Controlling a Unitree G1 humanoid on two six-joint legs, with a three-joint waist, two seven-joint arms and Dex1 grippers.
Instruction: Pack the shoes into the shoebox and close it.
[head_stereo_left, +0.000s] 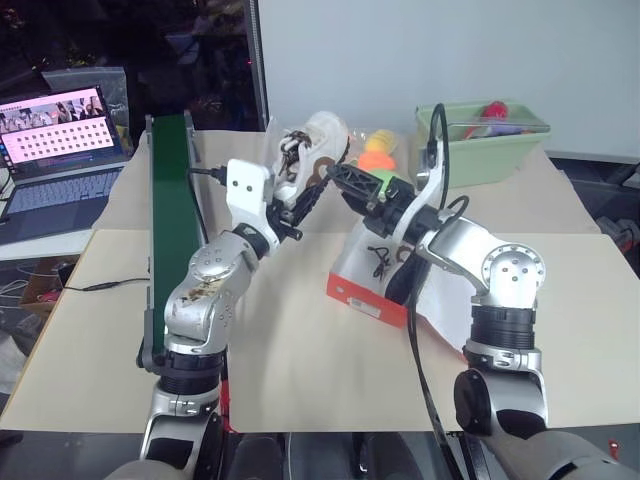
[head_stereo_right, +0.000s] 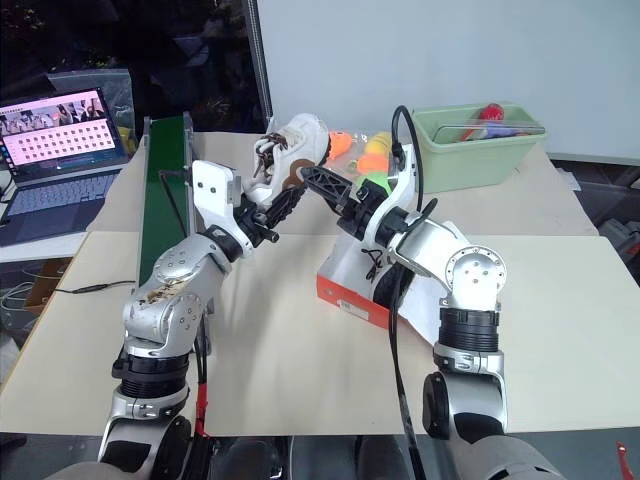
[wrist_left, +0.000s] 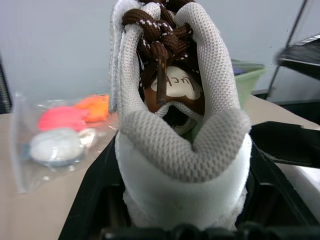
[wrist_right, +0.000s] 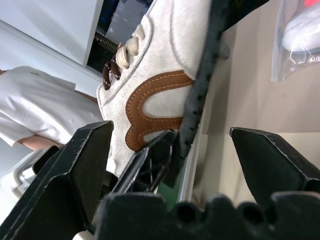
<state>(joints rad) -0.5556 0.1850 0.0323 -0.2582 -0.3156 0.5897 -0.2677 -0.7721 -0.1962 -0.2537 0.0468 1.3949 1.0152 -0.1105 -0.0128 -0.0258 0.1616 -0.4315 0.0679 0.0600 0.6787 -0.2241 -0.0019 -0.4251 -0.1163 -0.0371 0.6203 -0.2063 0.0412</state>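
Left gripper (head_stereo_left: 296, 190) is clamped on the heel of a cream sneaker (head_stereo_left: 315, 143), holding it up in the air above the table's (head_stereo_left: 300, 360) far middle, brown laces and a brown side mark showing; right gripper (head_stereo_left: 345, 180) has its jaws spread wide just beside that shoe, gripping nothing; below it the red-orange shoebox (head_stereo_left: 365, 290) sits open toward the table's right side, white inside

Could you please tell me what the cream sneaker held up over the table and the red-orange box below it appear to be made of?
Cream sneaker: woven mesh collar, suede-like matte side with a stitched brown leather-look patch, and brown braided laces. Red-orange box: probably cardboard, judging by its flat matte walls, crisp edges and white inside.
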